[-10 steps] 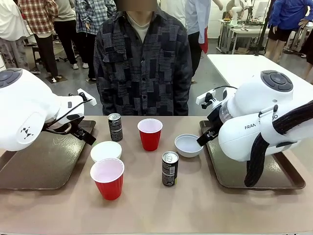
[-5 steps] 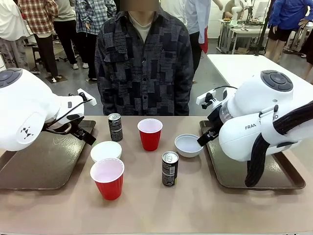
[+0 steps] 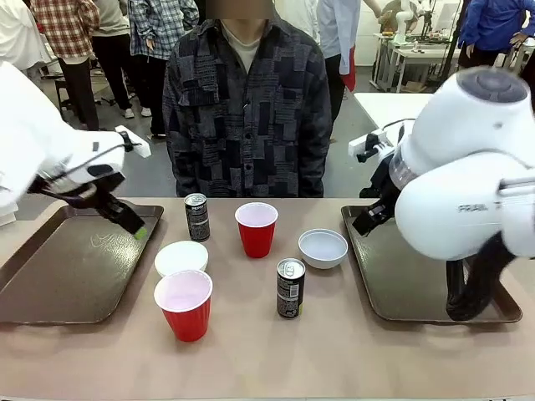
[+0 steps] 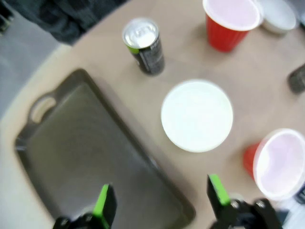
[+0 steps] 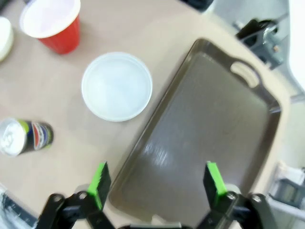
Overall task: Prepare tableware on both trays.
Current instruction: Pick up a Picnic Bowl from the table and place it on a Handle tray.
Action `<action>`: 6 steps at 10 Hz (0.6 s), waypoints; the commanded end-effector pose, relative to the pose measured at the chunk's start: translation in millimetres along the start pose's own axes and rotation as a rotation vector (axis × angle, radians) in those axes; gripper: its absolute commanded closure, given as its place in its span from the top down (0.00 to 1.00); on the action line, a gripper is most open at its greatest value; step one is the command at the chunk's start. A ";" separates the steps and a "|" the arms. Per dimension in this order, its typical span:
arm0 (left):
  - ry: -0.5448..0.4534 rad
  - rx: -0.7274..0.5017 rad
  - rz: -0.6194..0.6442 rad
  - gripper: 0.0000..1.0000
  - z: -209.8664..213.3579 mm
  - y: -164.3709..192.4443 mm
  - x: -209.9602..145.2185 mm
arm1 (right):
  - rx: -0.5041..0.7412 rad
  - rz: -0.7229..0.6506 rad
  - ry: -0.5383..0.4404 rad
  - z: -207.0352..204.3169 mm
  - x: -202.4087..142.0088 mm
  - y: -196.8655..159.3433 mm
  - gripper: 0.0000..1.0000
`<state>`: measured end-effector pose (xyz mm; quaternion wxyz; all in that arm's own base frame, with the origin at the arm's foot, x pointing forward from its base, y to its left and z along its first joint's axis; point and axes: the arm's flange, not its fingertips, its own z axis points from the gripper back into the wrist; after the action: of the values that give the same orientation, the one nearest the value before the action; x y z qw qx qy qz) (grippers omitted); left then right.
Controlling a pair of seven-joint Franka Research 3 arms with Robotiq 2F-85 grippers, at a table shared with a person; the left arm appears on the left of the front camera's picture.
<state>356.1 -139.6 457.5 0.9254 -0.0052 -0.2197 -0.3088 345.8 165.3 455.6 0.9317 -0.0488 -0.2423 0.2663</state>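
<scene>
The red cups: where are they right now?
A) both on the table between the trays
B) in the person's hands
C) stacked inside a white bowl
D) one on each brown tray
A: the near cup and the far cup both stand on the table, between the left tray and the right tray.

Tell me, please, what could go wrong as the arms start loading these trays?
The left bowl sits close beside the near red cup; the open left gripper reaching for it could tip the cup. The right bowl lies close to the raised rim of the right tray, so the right gripper may snag it there. The slim near can could topple if nudged.
</scene>
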 end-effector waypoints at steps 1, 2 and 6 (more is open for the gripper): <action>0.059 -0.041 -0.039 1.00 44.6 -8.8 -38.1 | 0.068 -0.091 0.052 50.0 -77.4 29.3 1.00; 0.081 -0.052 -0.045 1.00 55.6 -11.0 -45.8 | 0.069 -0.102 0.046 67.0 -93.1 38.0 1.00; 0.079 -0.012 0.015 1.00 65.7 -13.5 -62.6 | -0.033 -0.149 0.089 87.5 -132.8 48.8 1.00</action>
<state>287.0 -112.3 515.3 0.9304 -0.0006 -0.1655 -0.3270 208.5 165.5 538.9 0.9558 -0.0541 -0.2047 0.2038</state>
